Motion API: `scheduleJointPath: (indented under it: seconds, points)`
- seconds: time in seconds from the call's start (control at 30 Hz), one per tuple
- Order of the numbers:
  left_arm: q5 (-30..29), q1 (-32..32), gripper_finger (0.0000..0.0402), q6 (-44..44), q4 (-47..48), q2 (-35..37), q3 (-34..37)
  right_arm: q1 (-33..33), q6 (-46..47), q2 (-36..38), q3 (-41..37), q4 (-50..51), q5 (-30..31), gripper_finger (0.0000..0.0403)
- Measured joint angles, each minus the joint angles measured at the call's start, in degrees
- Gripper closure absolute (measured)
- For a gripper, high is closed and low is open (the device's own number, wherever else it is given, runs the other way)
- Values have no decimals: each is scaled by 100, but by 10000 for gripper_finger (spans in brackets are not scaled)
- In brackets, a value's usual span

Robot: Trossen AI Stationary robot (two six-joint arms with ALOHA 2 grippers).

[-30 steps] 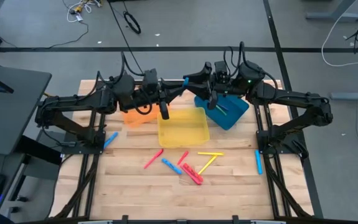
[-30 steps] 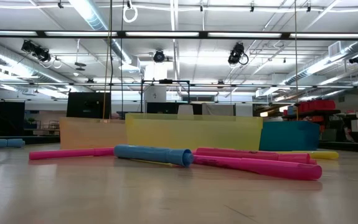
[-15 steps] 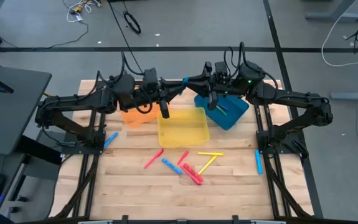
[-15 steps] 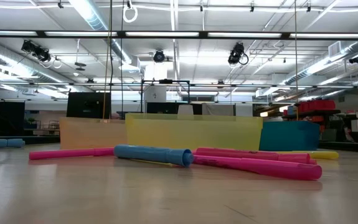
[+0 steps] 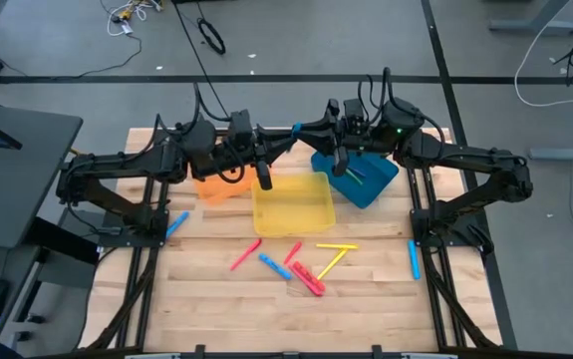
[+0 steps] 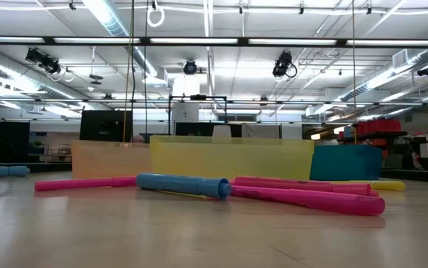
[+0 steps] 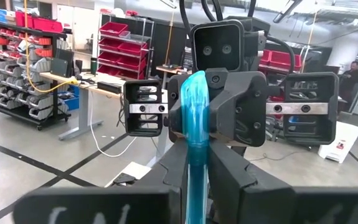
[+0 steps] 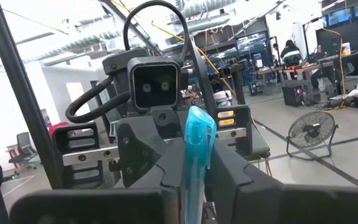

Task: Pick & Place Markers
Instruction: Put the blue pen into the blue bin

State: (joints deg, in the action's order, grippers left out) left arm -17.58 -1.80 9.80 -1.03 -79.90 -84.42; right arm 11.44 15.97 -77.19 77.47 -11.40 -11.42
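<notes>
Your left gripper (image 5: pixel 288 139) and right gripper (image 5: pixel 300 132) meet above the trays, both pinching one blue marker (image 7: pixel 195 118) (held upright between them).

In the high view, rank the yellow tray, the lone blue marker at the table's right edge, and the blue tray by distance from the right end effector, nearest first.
From the right end effector:
1. Blue tray, just right of it.
2. Yellow tray, below, mid-table.
3. Blue marker, far right edge.

Both arms reach inward from opposite sides and meet nose to nose above the far middle of the surface. The left tool (image 5: pixel 288 138) and the right tool (image 5: pixel 301 130) are each clamped on the same blue marker (image 7: pixel 195 118).
</notes>
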Motion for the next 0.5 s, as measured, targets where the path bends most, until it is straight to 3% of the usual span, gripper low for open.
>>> scheduleJointPath:
  seconds: [0.5]
  points:
    - [-92,-2,277,2,-10,-2,0,0,-27,-2,-2,17,2,358]
